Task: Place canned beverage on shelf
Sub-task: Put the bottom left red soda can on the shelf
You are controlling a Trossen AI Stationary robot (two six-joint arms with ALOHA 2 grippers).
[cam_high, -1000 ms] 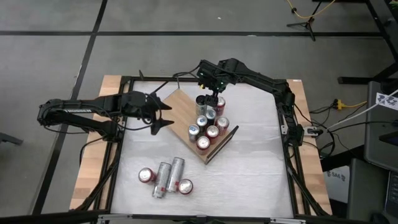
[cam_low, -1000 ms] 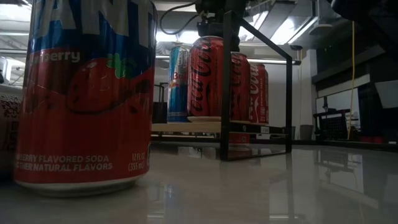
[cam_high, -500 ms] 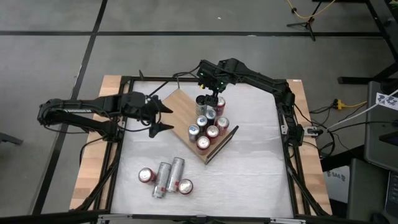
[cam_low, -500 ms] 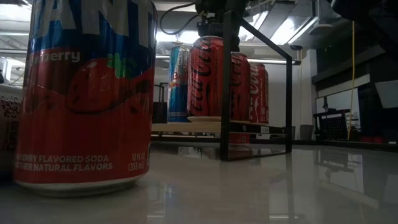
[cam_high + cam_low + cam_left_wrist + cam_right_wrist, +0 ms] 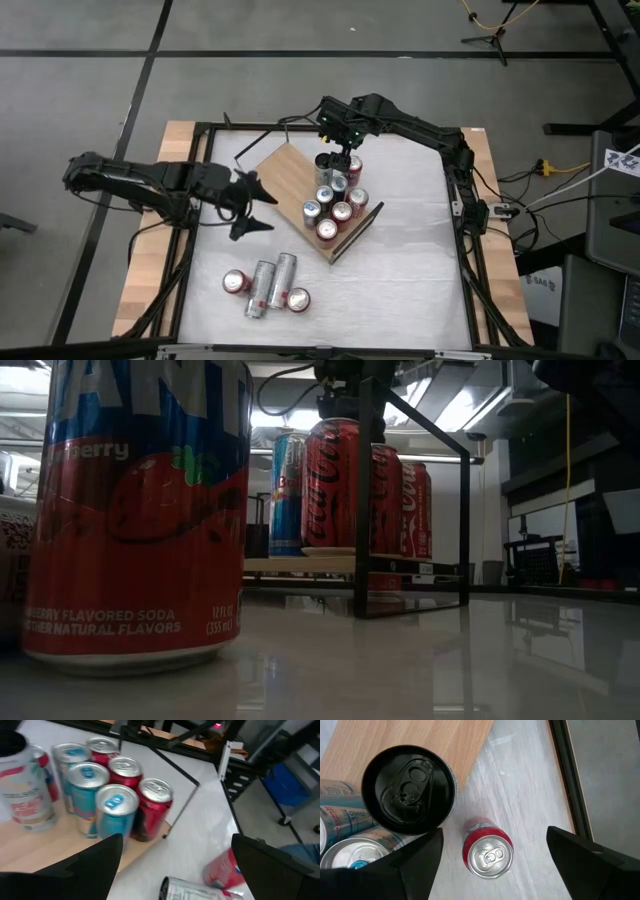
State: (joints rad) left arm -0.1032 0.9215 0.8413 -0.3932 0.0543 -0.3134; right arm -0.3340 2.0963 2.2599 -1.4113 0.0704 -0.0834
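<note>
Shelf [image 5: 300, 185] lies skewed on the white worktop [image 5: 400, 280], wire rail at its end. Cluster of upright cans [image 5: 333, 195] stands on the half of the shelf toward the right arm: red ones, teal-topped ones, one black-topped can [image 5: 409, 790] at the cluster's edge. The other half of the board is bare.

Left hand [image 5: 252, 205] hovers above the worktop just beside the shelf's bare end, fingers spread wide, released, nothing between them. Its wrist view looks across the shelf cans [image 5: 105, 795] and a white-labelled can [image 5: 27, 795] on the board.

Right hand [image 5: 340, 150] hangs over the shelf's cluster, above the black-topped can, fingers apart, gripping nothing visible. A red can [image 5: 487, 854] stands on the worktop off the shelf's edge, between its fingers in the wrist view.

Four loose cans [image 5: 265, 285] sit on the worktop well apart from the shelf, on its near side: two silver ones lying down, two red ones. Low view is filled by a red soda can [image 5: 135, 510] close up, the shelf with cans [image 5: 340, 485] behind it.
</note>
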